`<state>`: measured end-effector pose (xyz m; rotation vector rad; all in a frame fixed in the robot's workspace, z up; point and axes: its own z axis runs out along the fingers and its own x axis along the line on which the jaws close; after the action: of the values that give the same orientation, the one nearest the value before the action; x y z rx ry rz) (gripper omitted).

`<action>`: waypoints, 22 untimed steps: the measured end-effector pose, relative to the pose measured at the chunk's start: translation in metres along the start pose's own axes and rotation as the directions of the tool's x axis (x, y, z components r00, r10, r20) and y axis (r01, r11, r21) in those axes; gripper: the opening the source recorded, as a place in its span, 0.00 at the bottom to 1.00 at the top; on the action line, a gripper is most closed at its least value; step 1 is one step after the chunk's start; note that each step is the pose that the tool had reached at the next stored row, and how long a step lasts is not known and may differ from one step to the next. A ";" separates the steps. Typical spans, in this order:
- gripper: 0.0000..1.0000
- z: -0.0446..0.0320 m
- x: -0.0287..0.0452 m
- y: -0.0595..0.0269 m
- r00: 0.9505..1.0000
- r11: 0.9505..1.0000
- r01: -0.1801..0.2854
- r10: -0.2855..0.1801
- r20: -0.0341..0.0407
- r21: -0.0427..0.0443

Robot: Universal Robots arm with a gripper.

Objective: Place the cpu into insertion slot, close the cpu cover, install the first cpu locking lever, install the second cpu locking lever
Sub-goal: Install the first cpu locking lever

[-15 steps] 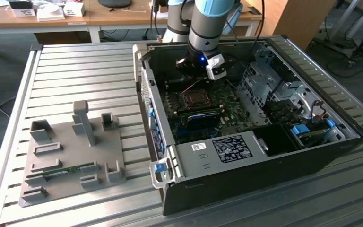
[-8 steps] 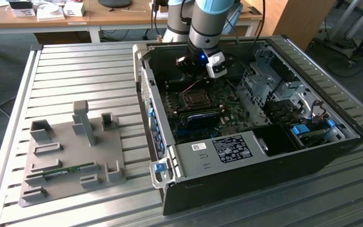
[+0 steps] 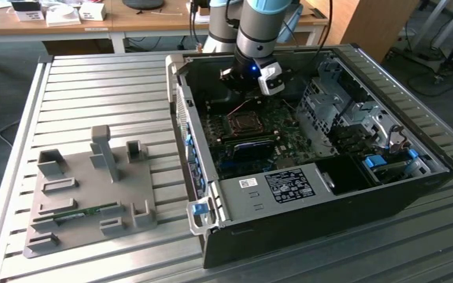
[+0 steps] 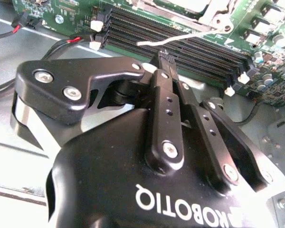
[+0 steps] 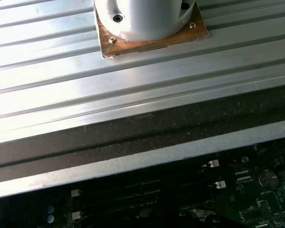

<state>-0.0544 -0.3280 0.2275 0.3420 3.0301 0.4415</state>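
The insertion slot (image 3: 246,124) (square, metal-rimmed, dark centre) lies flat amid the green board (image 3: 289,138).

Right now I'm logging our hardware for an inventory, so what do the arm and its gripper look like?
The arm is a silver-grey tube with light-blue joint caps, a small blue light and a white block at its wrist. The gripper is matte black, with linked bars, silver screws and white lettering on its body.
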 end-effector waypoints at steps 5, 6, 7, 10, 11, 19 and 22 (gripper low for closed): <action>0.11 -0.0018 -0.0015 -0.0061 1.000 1.000 -0.001 0.001 -0.002 -0.010; 0.11 -0.0020 -0.0016 -0.0067 1.000 1.000 -0.002 0.002 -0.004 -0.016; 0.11 -0.0022 -0.0018 -0.0074 1.000 1.000 -0.003 0.003 -0.006 -0.027; 0.11 -0.0030 -0.0025 -0.0101 1.000 0.999 -0.005 0.004 -0.010 -0.046; 0.11 -0.0033 -0.0027 -0.0112 1.000 0.999 -0.005 0.004 -0.010 -0.047; 0.11 -0.0028 -0.0039 -0.0170 1.000 0.998 -0.006 0.005 -0.012 -0.058; 0.11 -0.0017 -0.0041 -0.0183 1.000 0.998 -0.006 0.005 -0.013 -0.062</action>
<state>-0.0544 -0.3465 0.2240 0.3456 3.0206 0.5391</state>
